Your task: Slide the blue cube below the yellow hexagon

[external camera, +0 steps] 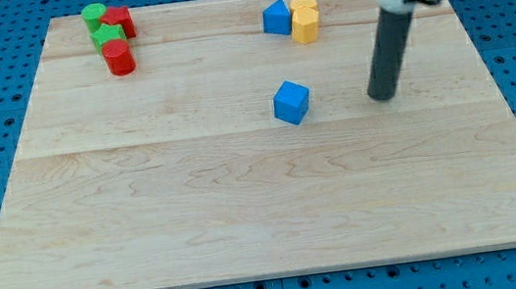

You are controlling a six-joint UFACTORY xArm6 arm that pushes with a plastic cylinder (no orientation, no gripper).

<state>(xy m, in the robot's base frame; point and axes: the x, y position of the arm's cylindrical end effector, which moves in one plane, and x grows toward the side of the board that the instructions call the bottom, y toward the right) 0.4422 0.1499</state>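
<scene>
My tip [383, 97] resting on light wooden board [247, 215], touching nothing, sitting right of blue cube [291, 102]. Cube lying below yellow hexagon [305, 25]. Counting: two blue incl. pointed block [275, 17], two yellow, two red, two green, top-left.

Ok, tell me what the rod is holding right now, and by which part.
Nothing is held. My tip rests on the board, apart from the blue cube, to that cube's right in the view. The yellow hexagon sits nearer the view's top.
</scene>
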